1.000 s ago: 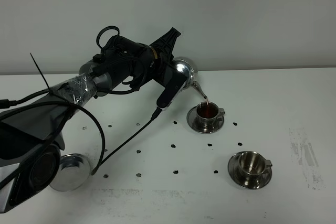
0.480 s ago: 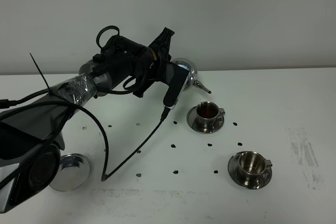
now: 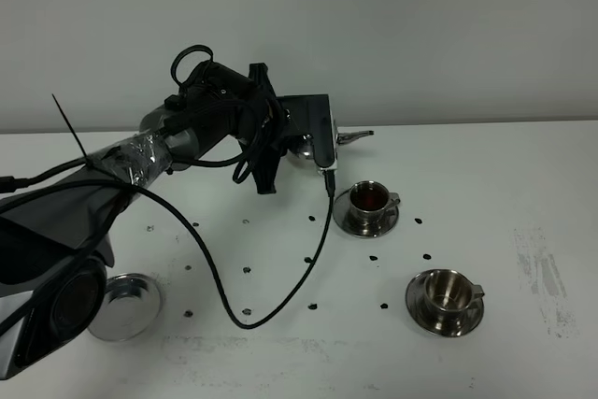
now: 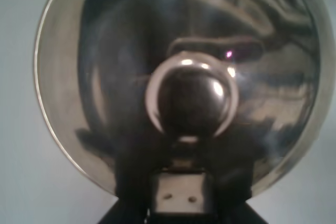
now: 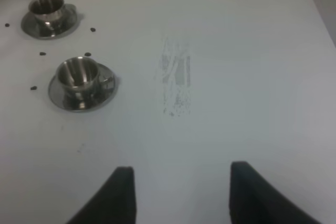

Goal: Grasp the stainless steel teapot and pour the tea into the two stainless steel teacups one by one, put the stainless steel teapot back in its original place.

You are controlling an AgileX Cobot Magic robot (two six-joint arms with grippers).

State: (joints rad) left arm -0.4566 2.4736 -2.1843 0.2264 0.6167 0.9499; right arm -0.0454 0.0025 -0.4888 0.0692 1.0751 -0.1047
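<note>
**High view**
- Left gripper (image 3: 283,140): mine, clamped on the teapot (image 3: 303,145) and holding it in the air near the back edge of the worktop (image 3: 523,165), left of the middle. My wrist hides most of the pot.
- Spout (image 3: 357,135): about level and pointing toward the right edge. The pot's handle-to-spout axis runs along the back edge.
- Full cup (image 3: 373,197): on its saucer, just in front of the spout tip, with reddish-brown tea (image 3: 370,195) inside.
- Empty cup (image 3: 448,292): on its saucer toward the front-right corner, well apart from the spout. It lies forward and to the right of the spout. I judge this is the next cup to fill, so the pot must travel along that diagonal before I tip it.
- Bare saucer (image 3: 131,304): near the front-left corner, with nothing on it. This is where the pot goes back.

**Left wrist view**
- Lid (image 4: 105,77): fills the frame, with its knob (image 4: 191,95) in the centre.
- The dark body of my gripper sits at the handle side. The fingertips themselves are hidden.

**Right wrist view**
- Right gripper (image 5: 181,195): spread wide, with nothing between the fingers, over bare worktop.
- The empty cup is the nearer of the two and the full cup sits beyond it. This arm is closer to the empty cup, but the left arm carries the pot.
</note>
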